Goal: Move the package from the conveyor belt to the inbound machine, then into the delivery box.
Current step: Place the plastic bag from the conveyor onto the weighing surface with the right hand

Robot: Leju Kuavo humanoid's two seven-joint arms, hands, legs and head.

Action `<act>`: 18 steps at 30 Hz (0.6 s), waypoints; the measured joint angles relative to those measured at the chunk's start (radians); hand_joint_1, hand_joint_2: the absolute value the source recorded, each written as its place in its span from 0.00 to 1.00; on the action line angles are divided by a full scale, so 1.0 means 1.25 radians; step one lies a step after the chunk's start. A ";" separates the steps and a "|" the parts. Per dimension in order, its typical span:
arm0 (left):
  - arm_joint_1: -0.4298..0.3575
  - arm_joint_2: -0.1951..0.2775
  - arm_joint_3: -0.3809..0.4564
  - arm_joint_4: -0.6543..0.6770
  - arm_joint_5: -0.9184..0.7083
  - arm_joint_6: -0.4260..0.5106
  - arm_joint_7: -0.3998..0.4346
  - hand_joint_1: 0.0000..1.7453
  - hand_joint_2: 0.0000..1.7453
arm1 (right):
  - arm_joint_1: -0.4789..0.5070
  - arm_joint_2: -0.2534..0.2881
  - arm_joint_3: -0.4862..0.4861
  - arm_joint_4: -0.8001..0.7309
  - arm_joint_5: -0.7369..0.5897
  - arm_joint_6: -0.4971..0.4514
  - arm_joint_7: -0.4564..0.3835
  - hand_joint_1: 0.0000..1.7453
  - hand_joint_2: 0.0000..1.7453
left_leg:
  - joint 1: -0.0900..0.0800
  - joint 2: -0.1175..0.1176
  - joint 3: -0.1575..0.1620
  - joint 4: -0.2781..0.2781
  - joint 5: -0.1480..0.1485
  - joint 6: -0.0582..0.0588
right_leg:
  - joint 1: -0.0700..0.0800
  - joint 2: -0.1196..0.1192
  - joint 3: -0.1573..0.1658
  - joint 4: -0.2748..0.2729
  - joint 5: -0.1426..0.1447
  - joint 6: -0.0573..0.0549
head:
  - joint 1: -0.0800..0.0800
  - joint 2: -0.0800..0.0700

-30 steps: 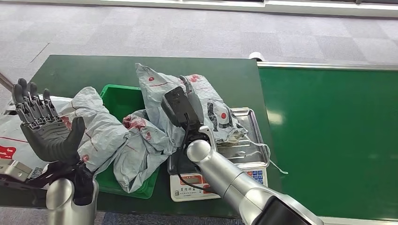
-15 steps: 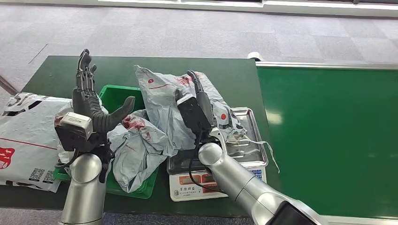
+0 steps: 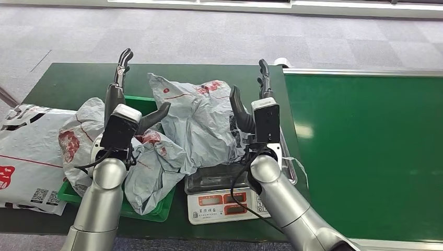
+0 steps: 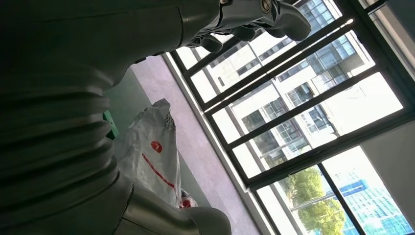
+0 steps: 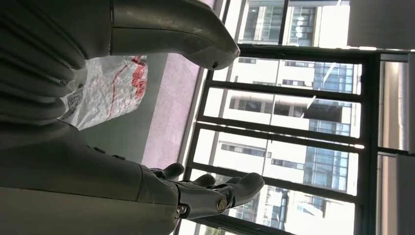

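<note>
Both hands have moved since half a second ago: my right hand, which lay on the grey package, now stands raised beside it, and my left hand has swung in closer on the other side. From the head view I see the package resting on the steel tray of the scale, leaning toward the green bin next to it. Two more grey bags are heaped in that bin, and a large white parcel lies at the table's left end. The green conveyor belt runs off to the right. Both hands are empty with fingers spread, one either side of the package, not touching it (as far as I can judge).

From the left wrist view, my left hand's fingers are apart against bright windows, with the package beyond.

From the right wrist view, the thumb and fingers stand wide apart, holding nothing.
</note>
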 joint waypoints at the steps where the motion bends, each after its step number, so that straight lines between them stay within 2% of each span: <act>1: -0.001 0.000 0.000 0.002 0.000 0.000 0.000 0.00 1.00 | 0.001 -0.001 -0.003 -0.005 0.001 0.000 -0.001 0.00 1.00 | 0.000 0.000 0.000 0.000 0.000 0.000 | 0.000 0.000 0.000 0.000 0.000 0.000 | 0.000 0.000; 3: -0.004 0.001 -0.003 0.007 -0.016 0.000 0.014 0.00 1.00 | 0.009 -0.004 -0.013 -0.018 0.009 0.000 -0.016 0.00 1.00 | 0.000 0.000 0.000 0.000 0.000 0.000 | 0.000 0.000 0.000 0.000 0.000 0.000 | 0.000 0.000; 5: -0.015 0.003 -0.010 0.020 -0.071 -0.003 0.056 0.00 1.00 | 0.039 -0.008 -0.042 -0.057 0.046 0.002 -0.060 0.00 1.00 | 0.000 0.000 0.001 0.000 0.000 0.000 | 0.000 0.000 0.000 0.000 0.000 0.000 | 0.000 0.000; 8: -0.051 0.006 -0.021 0.073 -0.183 -0.027 0.143 0.00 1.00 | 0.129 -0.018 -0.141 -0.205 0.191 0.010 -0.121 0.00 1.00 | 0.000 -0.001 0.001 0.001 0.000 0.000 | 0.000 -0.001 0.000 0.000 0.000 0.000 | 0.000 0.000; 11: -0.118 0.005 -0.042 0.172 -0.258 -0.074 0.201 0.00 1.00 | 0.222 -0.031 -0.256 -0.376 0.318 0.010 -0.131 0.00 1.00 | -0.001 0.001 0.001 0.002 -0.001 0.001 | -0.001 0.001 -0.001 -0.001 0.000 0.001 | 0.000 0.000; 15: -0.232 -0.012 -0.085 0.373 -0.315 -0.132 0.230 0.00 1.00 | 0.355 -0.052 -0.356 -0.536 0.324 0.002 -0.131 0.00 1.00 | -0.002 0.008 0.001 0.002 -0.003 0.004 | -0.003 0.007 -0.001 -0.001 0.002 0.003 | 0.000 0.000; 18: -0.281 -0.030 -0.113 0.500 -0.328 -0.178 0.214 0.00 1.00 | 0.408 -0.063 -0.388 -0.588 0.308 -0.018 -0.131 0.00 1.00 | -0.004 0.017 0.002 0.002 -0.004 0.004 | -0.004 0.016 -0.003 -0.001 0.003 0.004 | 0.000 0.000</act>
